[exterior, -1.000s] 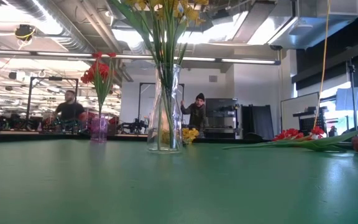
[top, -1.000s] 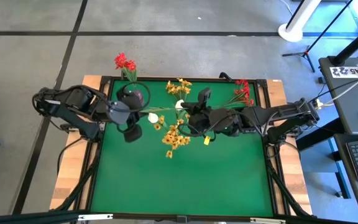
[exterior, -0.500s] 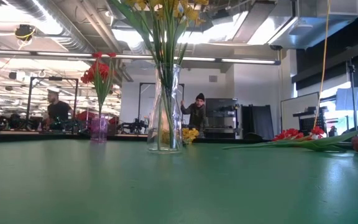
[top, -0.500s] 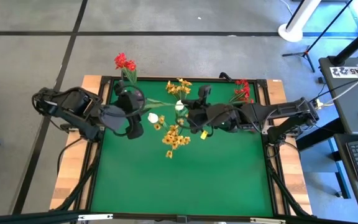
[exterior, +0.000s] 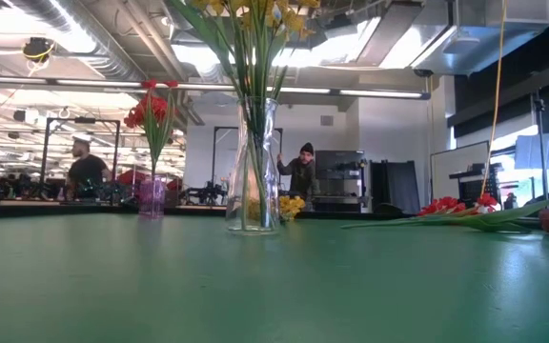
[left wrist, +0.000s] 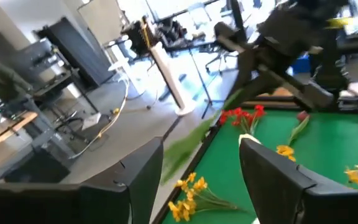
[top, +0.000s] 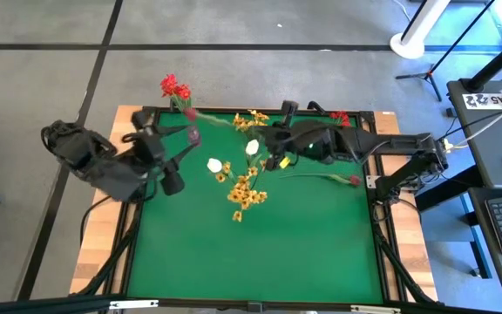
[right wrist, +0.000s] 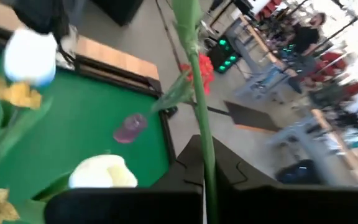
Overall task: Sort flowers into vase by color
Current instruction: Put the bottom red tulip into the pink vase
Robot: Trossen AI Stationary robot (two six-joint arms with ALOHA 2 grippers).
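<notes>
- The right gripper [top: 279, 148] sits at upper centre of the overhead frame, its fingers clenched on a green stem [right wrist: 199, 93]; in the right wrist view that stem runs straight up between them.
- Which bloom tops that stem I cannot tell; a dark-red bud [top: 193, 134] hangs at the far end of a line reaching toward the upper left of the overhead view, so it may well be this one.
- The left gripper [top: 174, 179] is at the left edge of the worktop [top: 260, 253], fingers spread and holding nothing (the left wrist view shows clear space between them).
- Where things lie: red clusters stand in the small purple vase [exterior: 151, 197] at upper left; yellow flowers lie loose at upper centre; white buds [top: 214, 165] and a yellow cluster [top: 246, 195] stand in the clear glass vase mid-worktop; another dark-red bud [top: 352, 180] lies to the right.
- To do the step well, I would keep the stem near vertical above the chosen neck, lower it slowly, and release only once the end is well inside, steering clear of the standing blooms.
</notes>
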